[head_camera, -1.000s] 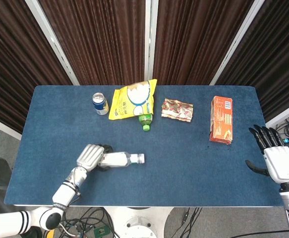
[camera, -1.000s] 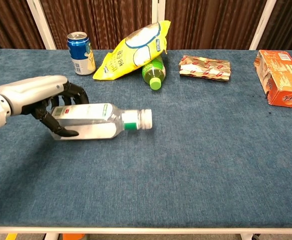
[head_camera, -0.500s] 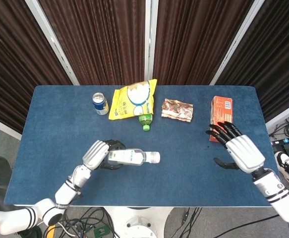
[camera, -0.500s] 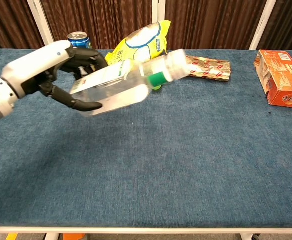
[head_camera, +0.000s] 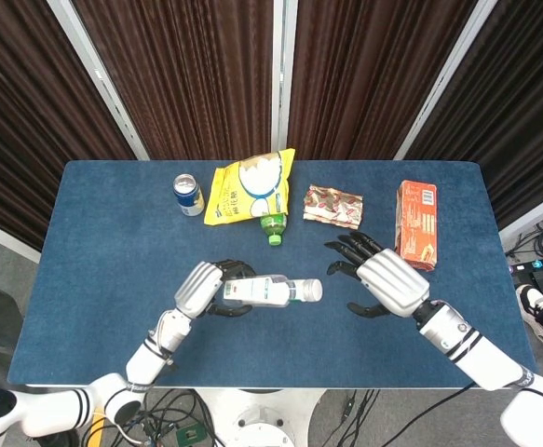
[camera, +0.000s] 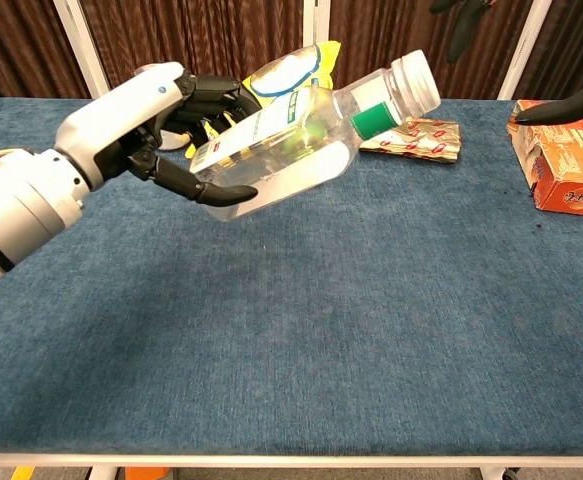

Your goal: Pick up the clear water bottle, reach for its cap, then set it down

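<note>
My left hand [head_camera: 206, 287] [camera: 161, 125] grips the clear water bottle [head_camera: 269, 291] [camera: 301, 140] around its body and holds it above the blue table [head_camera: 103, 242], lying sideways with the cap end tilted up. Its white cap [head_camera: 312, 291] [camera: 415, 80] points right, toward my right hand [head_camera: 383, 284]. That hand is open with fingers spread, a short gap right of the cap and not touching it. In the chest view only dark fingertips [camera: 561, 105] of the right hand show at the top right edge.
At the back of the table stand a blue can [head_camera: 188, 195], a yellow snack bag [head_camera: 249, 186] over a green bottle [head_camera: 273, 226], and a foil packet [head_camera: 332, 205]. An orange box [head_camera: 416, 224] [camera: 561, 170] lies at the right, close behind my right hand.
My left hand has lifted the bottle off the table and carried it right and higher. My right hand has swung in from the table's right edge toward the cap.
</note>
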